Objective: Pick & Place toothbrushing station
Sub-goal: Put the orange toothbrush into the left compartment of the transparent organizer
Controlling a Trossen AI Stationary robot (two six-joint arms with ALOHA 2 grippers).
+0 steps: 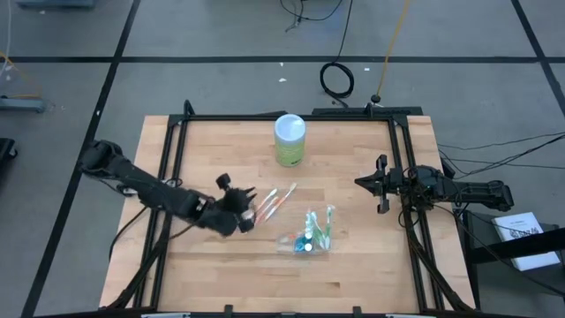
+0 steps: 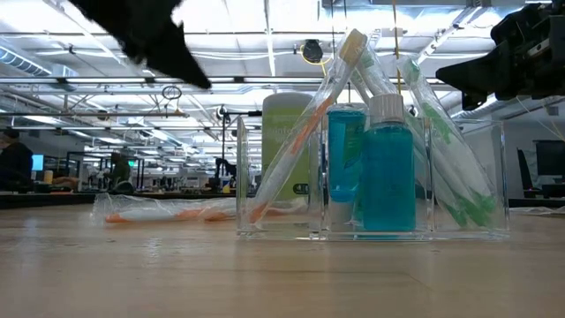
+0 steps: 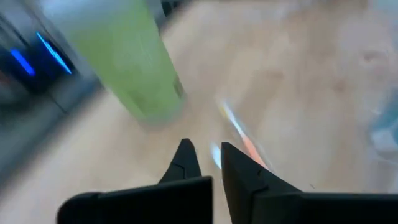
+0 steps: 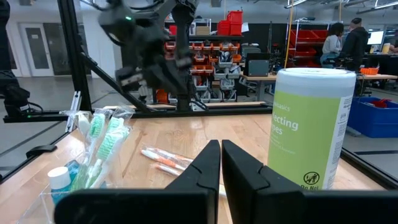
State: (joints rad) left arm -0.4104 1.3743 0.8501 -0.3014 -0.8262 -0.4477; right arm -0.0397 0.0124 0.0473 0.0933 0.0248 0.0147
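The green canister (image 4: 310,127) reads "ecting" — "pes" below (both cut off).

Your table layout: holder in the middle, canister behind it.

You have the clear holder (image 1: 311,238) with upright toothbrushes (image 1: 323,225) and a bottle (image 1: 303,246) inside; loose wrapped toothbrushes (image 1: 275,202) lie just left of it, the wipes canister (image 1: 290,140) farther back.

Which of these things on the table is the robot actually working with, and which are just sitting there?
Part of the job: wrapped toothbrushes; clear organizer holding green toothbrushes and a blue bottle; left end effector.

Just sitting there: green wipes canister; right end effector, waiting aside.
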